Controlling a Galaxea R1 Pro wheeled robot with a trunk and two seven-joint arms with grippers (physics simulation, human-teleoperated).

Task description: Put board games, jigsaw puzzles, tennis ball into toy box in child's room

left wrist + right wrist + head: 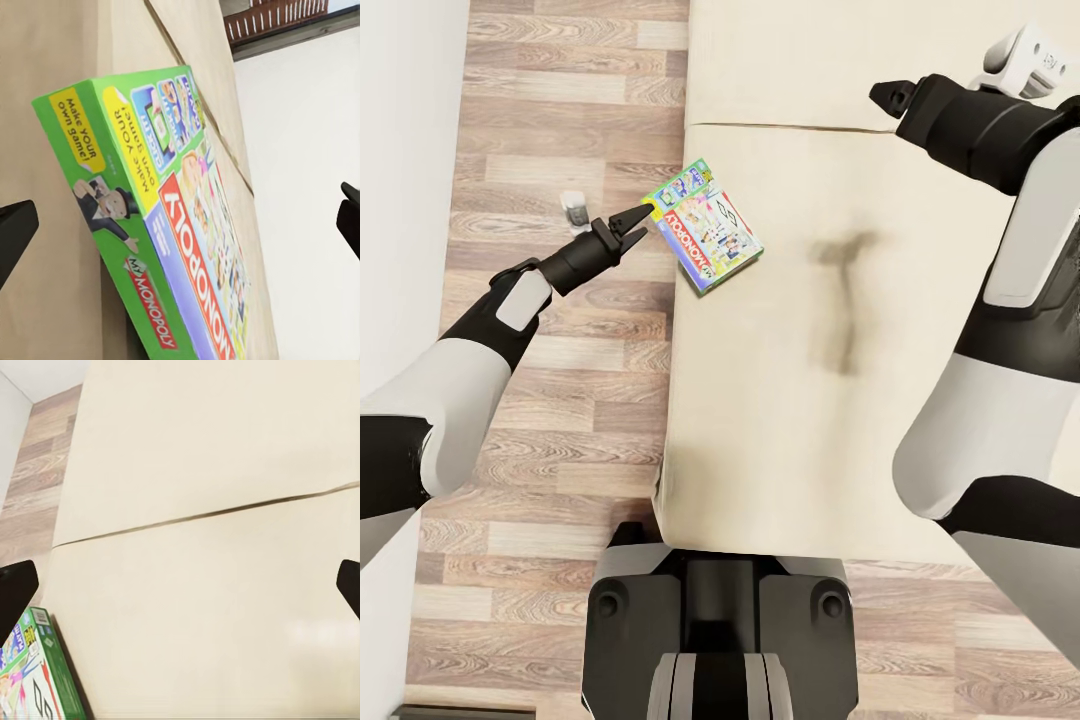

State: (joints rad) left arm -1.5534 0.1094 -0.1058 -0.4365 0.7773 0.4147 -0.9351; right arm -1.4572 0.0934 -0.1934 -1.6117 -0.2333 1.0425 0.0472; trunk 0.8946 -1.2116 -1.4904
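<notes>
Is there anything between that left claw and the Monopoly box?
Nothing: in the left wrist view the open left claw faces the Monopoly box directly, its tips right at the box's corner in the head view.

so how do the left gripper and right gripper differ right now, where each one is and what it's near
The left gripper is low at the bed's edge, fingertips at the corner of the Monopoly box; the right gripper is raised over bare mattress, well away from the box. The left arm reaches in from over the wood floor; the right arm comes in above the bed. Both are black, open and holding nothing.
</notes>
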